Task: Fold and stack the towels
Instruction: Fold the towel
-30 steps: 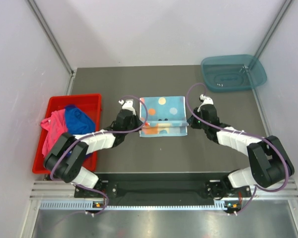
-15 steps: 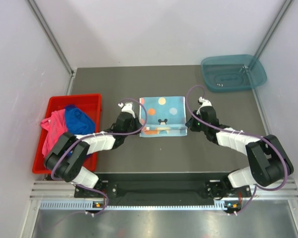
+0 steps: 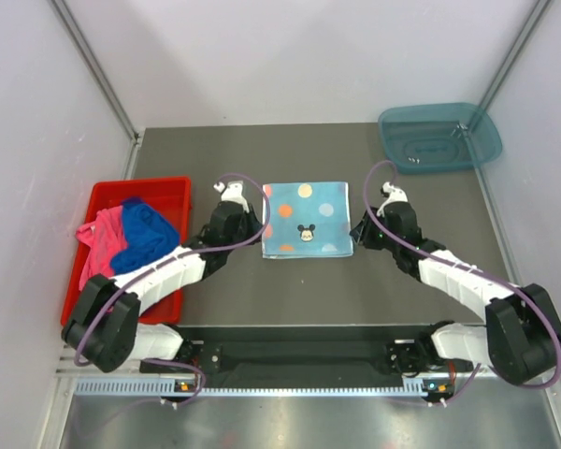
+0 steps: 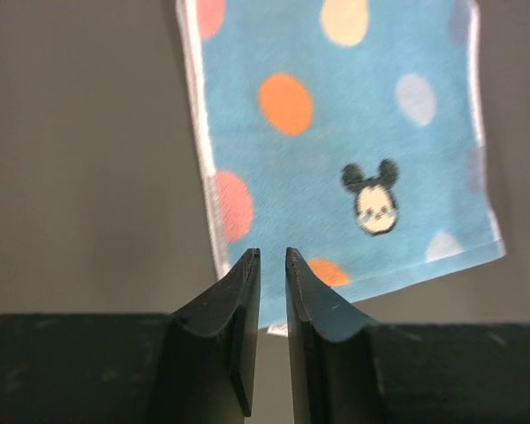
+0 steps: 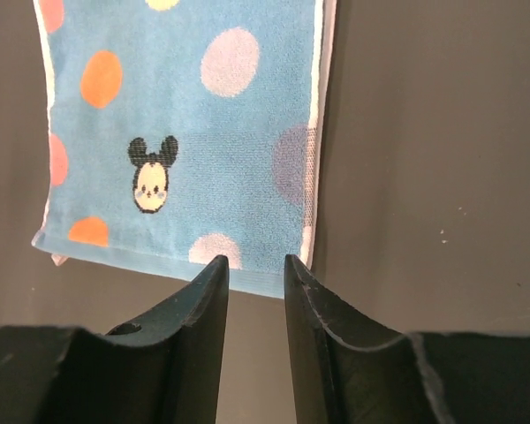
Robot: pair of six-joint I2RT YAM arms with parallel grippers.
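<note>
Light blue dotted towel (image 3: 305,221) lies folded flat on the table (image 3: 309,290) between the left gripper (image 4: 271,258) and right gripper (image 5: 254,261), both narrowly parted and empty; a fingertip dragging low across its near edge could snag and unfold it.

**Camera layout**

I get one overhead view, high behind the arm bases (image 3: 164,341), looking down on the whole desk (image 3: 309,290). Both wrist views sit close, facing forward past their jaws. All three share the dotted towel (image 3: 305,220); each wrist sees its nearer corner.
</note>
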